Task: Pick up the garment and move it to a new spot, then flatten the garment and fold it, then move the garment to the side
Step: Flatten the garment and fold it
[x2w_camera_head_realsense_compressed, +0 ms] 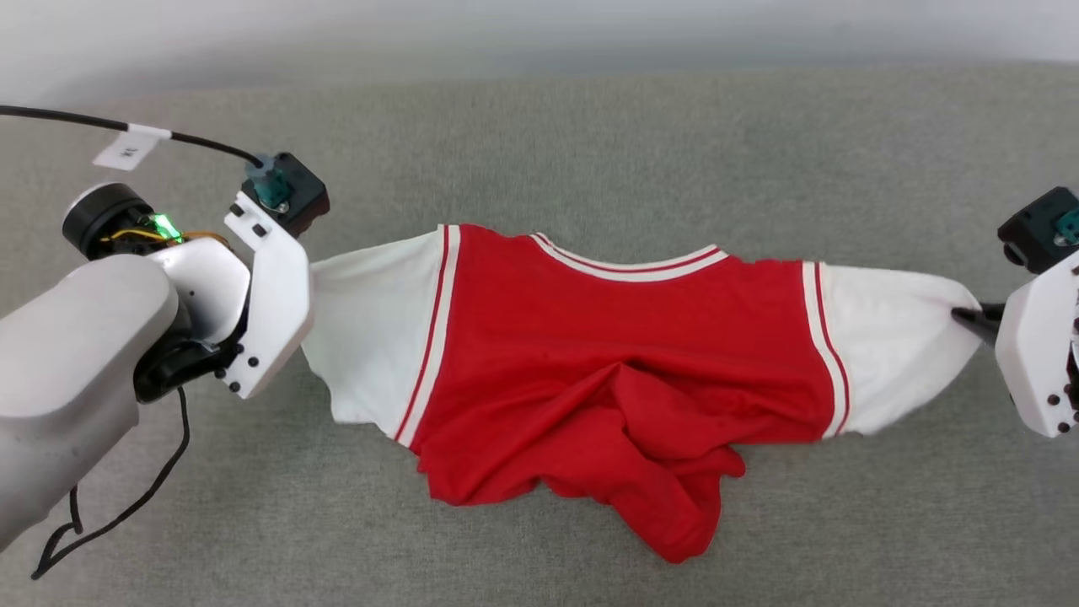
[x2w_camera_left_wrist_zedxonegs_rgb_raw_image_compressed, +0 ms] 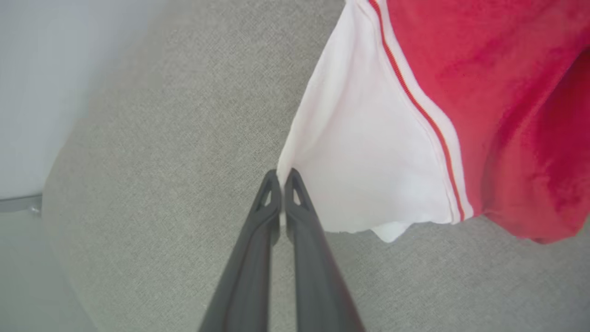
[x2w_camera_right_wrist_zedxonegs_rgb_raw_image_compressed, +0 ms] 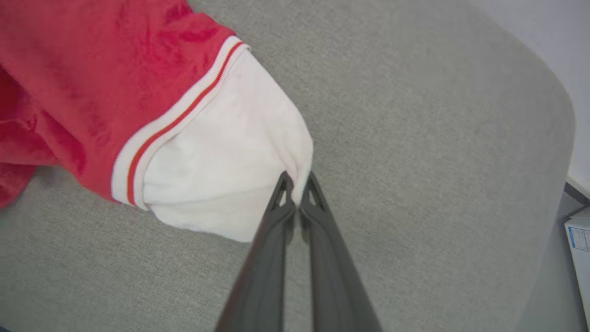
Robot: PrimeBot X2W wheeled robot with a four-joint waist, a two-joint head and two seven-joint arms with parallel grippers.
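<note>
Rumpled red, white-sleeved garment (x2w_camera_head_realsense_compressed: 590, 337), sleeve tips pinched by left gripper (x2w_camera_left_wrist_zedxonegs_rgb_raw_image_compressed: 281, 177) and right gripper (x2w_camera_right_wrist_zedxonegs_rgb_raw_image_compressed: 298, 182).

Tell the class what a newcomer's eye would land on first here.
The red shirt with white sleeves stands out, stretched across the middle of the grey cloth surface, its lower half bunched. At either end a sleeve is pinched: the left gripper shut on one, the right gripper on the other.

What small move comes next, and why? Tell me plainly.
Probably raise both hands together, stretching the garment taut. The left hand is shut on one white sleeve tip, the right hand on the other, while the red body lies bunched at its lower middle; lifting should let it hang out.
</note>
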